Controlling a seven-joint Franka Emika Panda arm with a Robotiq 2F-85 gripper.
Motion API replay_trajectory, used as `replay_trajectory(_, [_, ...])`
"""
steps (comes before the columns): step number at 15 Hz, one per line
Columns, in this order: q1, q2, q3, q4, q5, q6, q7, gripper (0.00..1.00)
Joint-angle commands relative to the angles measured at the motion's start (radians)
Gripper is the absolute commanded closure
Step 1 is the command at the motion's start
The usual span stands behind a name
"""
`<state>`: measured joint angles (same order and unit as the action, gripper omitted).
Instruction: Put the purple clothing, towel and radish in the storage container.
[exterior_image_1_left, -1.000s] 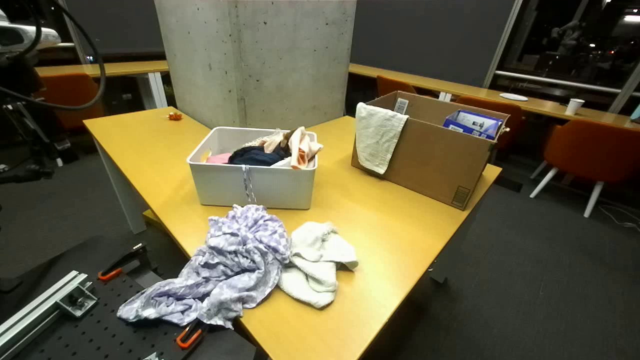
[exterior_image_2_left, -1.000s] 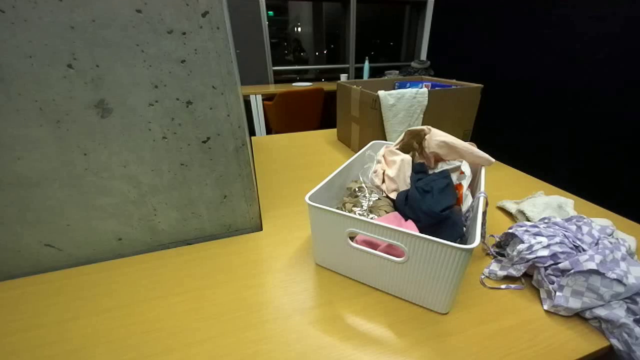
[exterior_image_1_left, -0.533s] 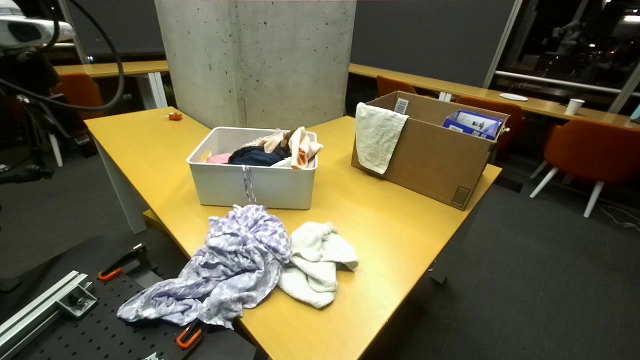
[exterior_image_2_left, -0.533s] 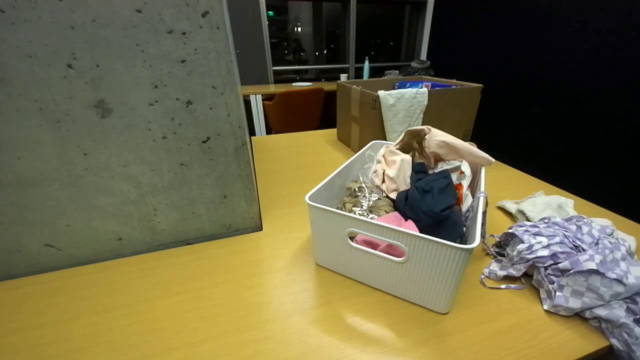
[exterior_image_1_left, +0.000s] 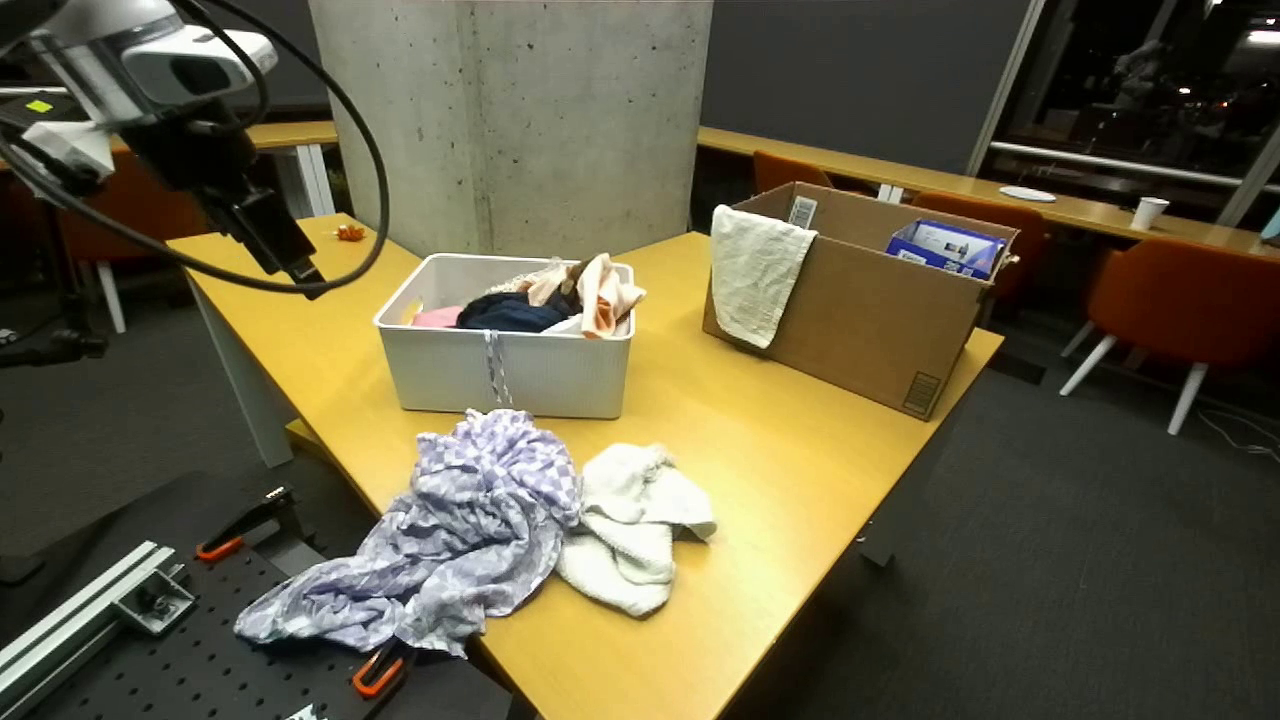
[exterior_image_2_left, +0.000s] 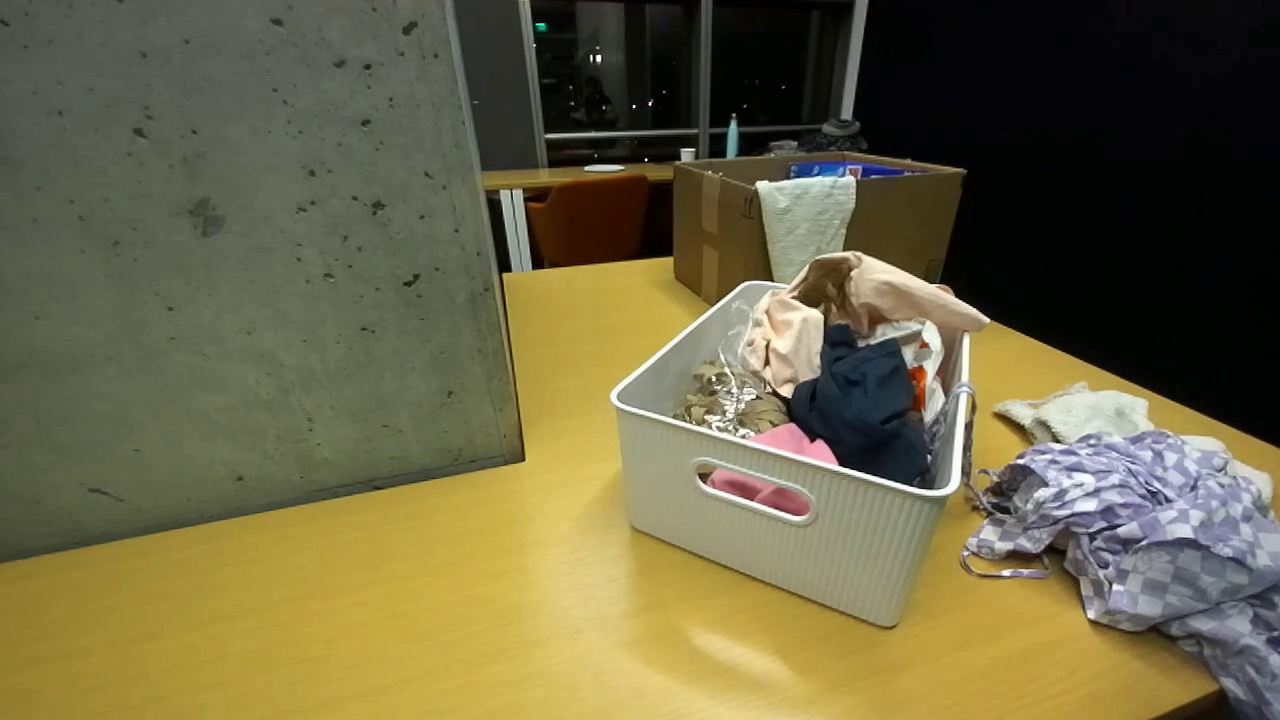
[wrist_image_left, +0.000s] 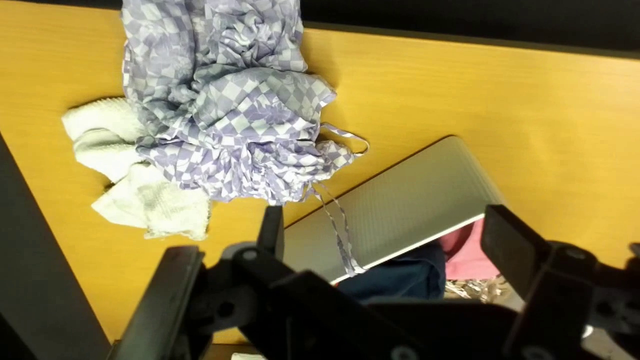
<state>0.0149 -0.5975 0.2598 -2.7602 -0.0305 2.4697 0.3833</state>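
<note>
The purple checkered clothing (exterior_image_1_left: 480, 530) lies crumpled at the table's edge, partly on the black platform. It also shows in an exterior view (exterior_image_2_left: 1150, 520) and the wrist view (wrist_image_left: 235, 110). Its thin strap hangs over the rim of the white storage container (exterior_image_1_left: 520, 375). The container (exterior_image_2_left: 840, 550) holds navy, pink and peach cloths; its wall shows in the wrist view (wrist_image_left: 400, 210). A cream towel (exterior_image_1_left: 640, 525) lies beside the clothing, touching it; the wrist view shows it too (wrist_image_left: 155, 200). My gripper (wrist_image_left: 384, 220) is open and empty, raised left of the container in an exterior view (exterior_image_1_left: 308, 280). The radish shows as a small orange-red thing at the table's far left corner in an exterior view.
A cardboard box (exterior_image_1_left: 850, 310) stands at the back with a blue box (exterior_image_1_left: 945, 248) inside and a cream cloth (exterior_image_1_left: 762, 275) over its side. A concrete pillar (exterior_image_1_left: 520, 130) borders the table. Clamps (exterior_image_1_left: 378, 675) and a metal rail (exterior_image_1_left: 90, 600) sit on the black platform (exterior_image_1_left: 220, 640).
The arm and gripper have come in from the upper left and moved right, toward the container, in an exterior view. The clothing, towel and container have not moved.
</note>
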Motion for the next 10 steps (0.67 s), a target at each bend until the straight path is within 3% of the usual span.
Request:
replay_trajectory(1, [-0.047, 0.074, -0.072, 0.001, -0.001, 0.041, -0.027, 0.0])
replay_trajectory(4, [-0.086, 0.094, -0.133, 0.0, 0.002, 0.03, -0.043, 0.0])
replay_trajectory(10, [-0.131, 0.326, -0.221, -0.018, 0.007, 0.227, -0.124, 0.0])
